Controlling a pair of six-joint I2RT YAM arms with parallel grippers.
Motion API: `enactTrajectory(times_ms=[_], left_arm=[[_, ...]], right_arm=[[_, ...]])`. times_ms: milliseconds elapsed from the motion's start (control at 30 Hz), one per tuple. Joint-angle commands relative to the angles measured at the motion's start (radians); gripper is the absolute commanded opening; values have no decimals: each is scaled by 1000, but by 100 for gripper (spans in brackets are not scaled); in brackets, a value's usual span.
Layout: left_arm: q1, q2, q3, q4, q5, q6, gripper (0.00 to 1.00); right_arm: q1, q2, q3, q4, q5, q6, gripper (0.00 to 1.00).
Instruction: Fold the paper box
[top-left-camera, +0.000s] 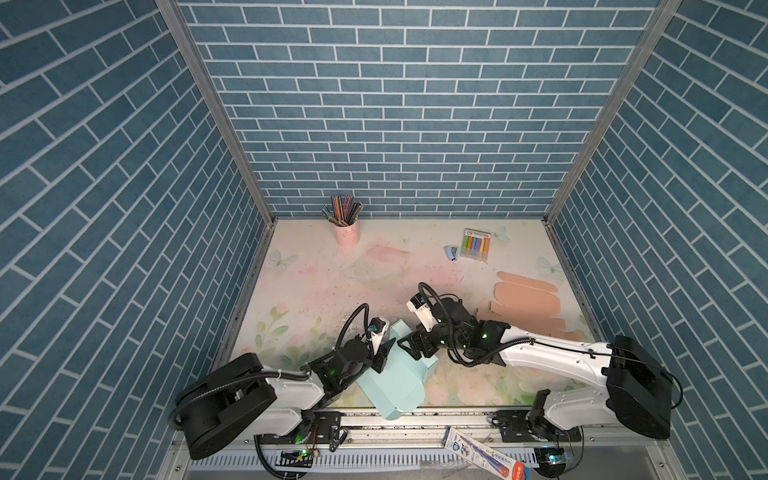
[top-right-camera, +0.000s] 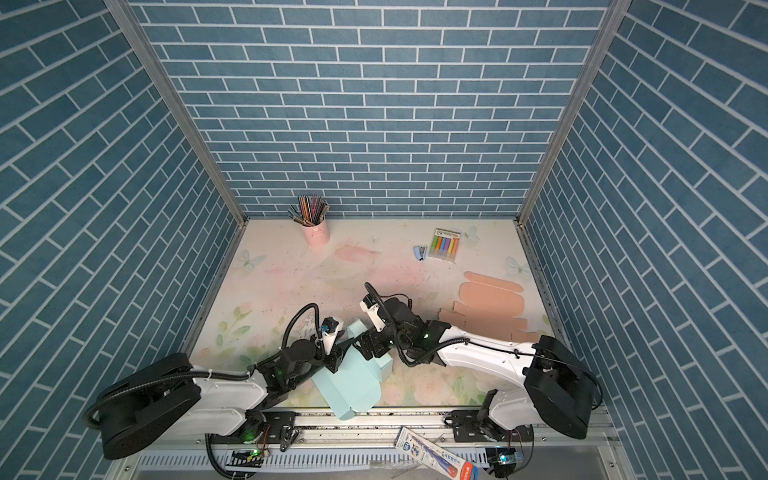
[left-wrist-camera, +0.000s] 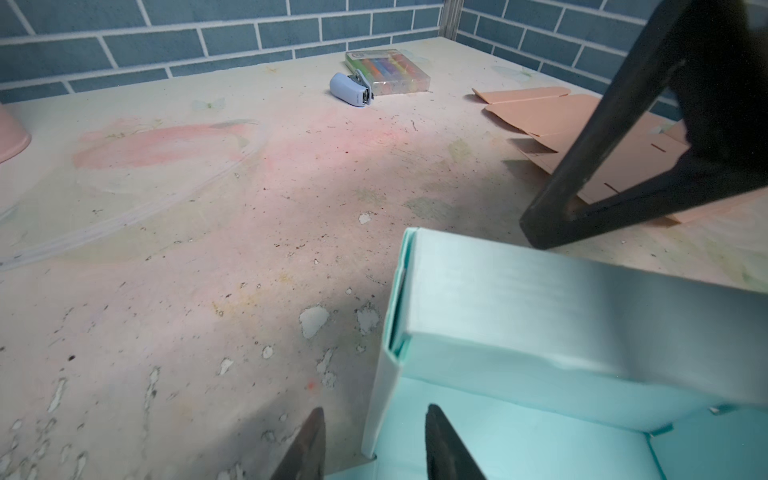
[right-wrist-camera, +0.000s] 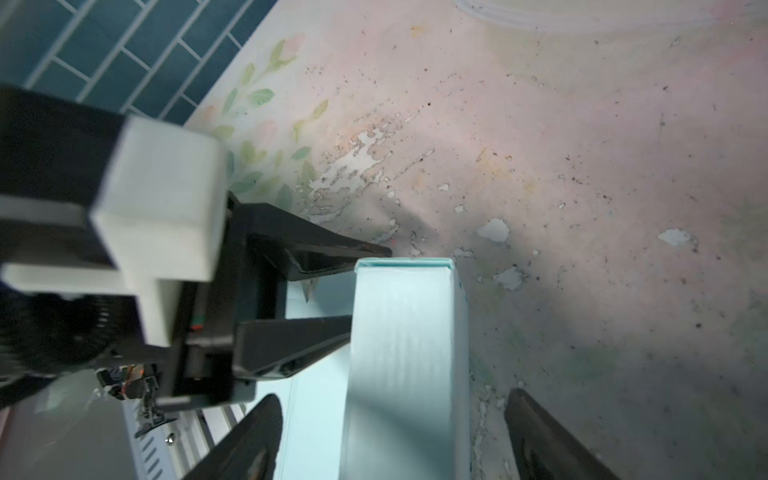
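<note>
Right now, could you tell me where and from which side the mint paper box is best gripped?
Grip the mint paper box by its raised doubled-over wall, coming down over its top, one finger inside the box and one outside. That wall stands upright with both faces free, and looks narrow enough for the open right gripper, which straddles it.

White-shelled left arm, matching right arm; bulky black joint housings. Black corrugated cable along links, looped over wrists. Small green lights, probably status LEDs. White boxy camera mount. Left gripper: black wedge-shaped fingers.
</note>
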Motion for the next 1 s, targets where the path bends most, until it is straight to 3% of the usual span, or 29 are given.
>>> enactTrajectory(times_ms=[0,233,433,800,967], left_arm=[[-13,-94,-24,-120,-23,-87,42],[-39,-344,-24,-361,-42,-187,45],[-38,-520,30,-582,-54,-253,47],[-36,-619,233,-1016,-242,-454,49],[2,-632,275,-1048,-148,-505,62]], right_arm=[[5,19,19,-80,85,-47,84],[0,13,12,-96,139,-35,77],[-51,-8,-41,-32,80,-10,70],[-215,-100,-188,136,-114,67,59],[-315,-139,-277,261,-230,127,56]])
